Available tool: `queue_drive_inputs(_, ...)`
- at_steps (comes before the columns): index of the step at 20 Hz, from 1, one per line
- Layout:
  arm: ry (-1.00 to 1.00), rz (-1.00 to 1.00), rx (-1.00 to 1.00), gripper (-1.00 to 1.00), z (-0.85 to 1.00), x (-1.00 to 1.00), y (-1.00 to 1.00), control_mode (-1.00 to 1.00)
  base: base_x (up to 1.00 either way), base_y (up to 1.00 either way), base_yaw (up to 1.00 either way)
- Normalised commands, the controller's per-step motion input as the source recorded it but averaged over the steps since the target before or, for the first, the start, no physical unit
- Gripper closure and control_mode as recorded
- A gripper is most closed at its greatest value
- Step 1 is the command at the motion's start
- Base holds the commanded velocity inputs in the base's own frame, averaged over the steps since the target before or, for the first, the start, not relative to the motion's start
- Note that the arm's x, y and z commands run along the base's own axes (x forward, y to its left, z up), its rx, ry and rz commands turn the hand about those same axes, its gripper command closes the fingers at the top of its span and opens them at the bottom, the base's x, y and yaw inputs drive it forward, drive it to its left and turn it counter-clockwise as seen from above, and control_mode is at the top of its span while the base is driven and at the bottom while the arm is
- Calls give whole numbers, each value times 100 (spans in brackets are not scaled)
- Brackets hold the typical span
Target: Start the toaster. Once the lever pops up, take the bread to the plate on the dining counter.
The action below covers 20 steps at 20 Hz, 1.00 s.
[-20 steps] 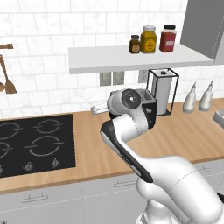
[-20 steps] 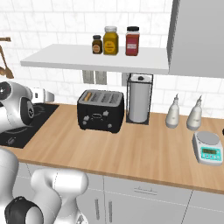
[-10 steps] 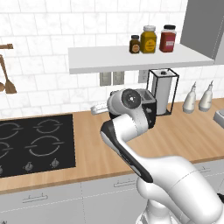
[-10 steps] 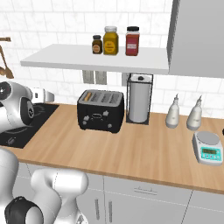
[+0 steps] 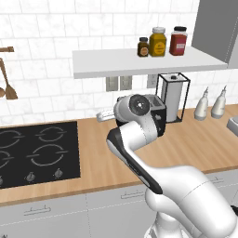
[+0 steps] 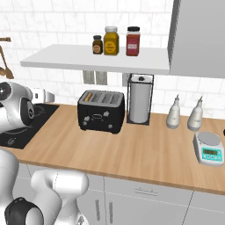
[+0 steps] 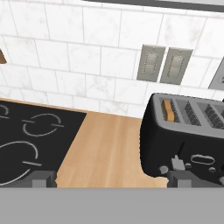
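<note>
Right now, scanning left to right, the stovetop (image 7: pixel 30 135) sits at the left, bare wood counter (image 7: pixel 109 148) runs beside it, and the toaster (image 7: pixel 186 135) stands against the tiled wall, close to the gripper (image 7: pixel 107 178), whose jaws stand wide open and hold nothing. The bread (image 7: pixel 168 110) sits down in the toaster's leftmost slot. Judging from this, the lever (image 7: pixel 176 162) on the front face is the target: swing the hand right, line one fingertip squarely above it, then press straight down without nudging the toaster.

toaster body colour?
Black toaster, small white marks on front; clearest in the right base view.
</note>
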Motion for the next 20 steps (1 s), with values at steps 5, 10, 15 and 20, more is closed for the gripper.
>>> queue_drive_inputs(5,0,0,0,-100,0,0,0,-100,0,0,0)
queue_drive_inputs(10,0,0,0,-100,0,0,0,-100,0,0,0)
queue_drive_inputs(15,0,0,0,-100,0,0,0,-100,0,0,0)
queue_drive_inputs(20,0,0,0,-100,0,0,0,-100,0,0,0)
